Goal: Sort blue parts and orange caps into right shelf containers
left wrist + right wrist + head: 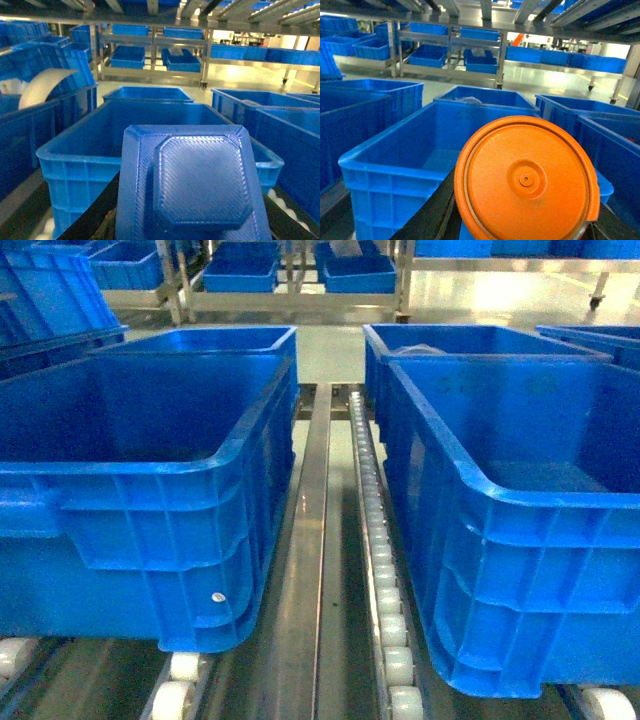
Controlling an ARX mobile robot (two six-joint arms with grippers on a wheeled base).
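Observation:
In the left wrist view a blue part [200,185], a square textured piece with a raised octagonal centre, fills the lower middle, and my left gripper [190,222] is shut on it; its dark fingers [87,220] show at both sides. My right gripper [525,222] is shut on a round orange cap [525,180] with a small centre hole. Each held piece hangs just in front of an open blue container [75,175] [385,175]. The head view shows two large blue containers, left [130,472] and right [540,580], and neither gripper.
A metal rail [305,540] and a line of white rollers [378,540] run between the two bins. More blue bins stand behind them [230,340] [450,340] and on far metal shelves [240,275]. A white curved sheet [42,85] lies in a bin at left.

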